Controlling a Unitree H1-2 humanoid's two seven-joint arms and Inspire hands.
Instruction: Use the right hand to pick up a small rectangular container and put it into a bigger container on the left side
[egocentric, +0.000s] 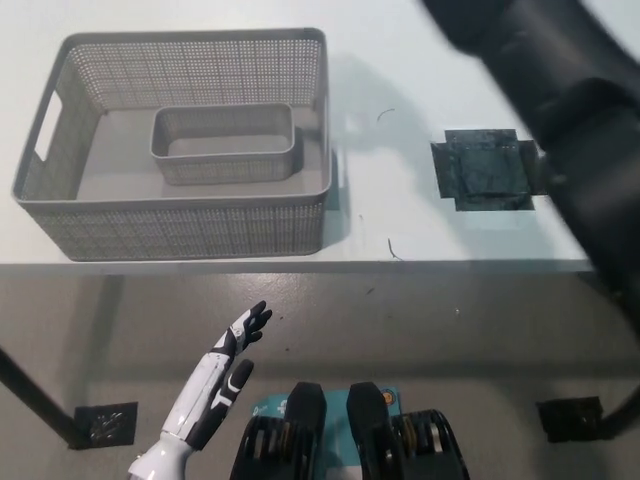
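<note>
- Small grey mesh container (224, 143) sits inside the bigger grey basket (180, 228), upper left of the frame, on a white table (400, 60).
- Black right arm (560, 110) crosses the upper right; its hand is out of view.
- White left hand (222, 375) rests at lower left, fingers spread, holding nothing.

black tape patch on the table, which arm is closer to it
Right. The black right arm passes beside the tape patch at its right edge; the white left robot hand rests below the table edge, far to the lower left.

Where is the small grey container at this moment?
In the head view, the small container sits inside the big basket on the table's left side, towards the basket's right wall.
</note>
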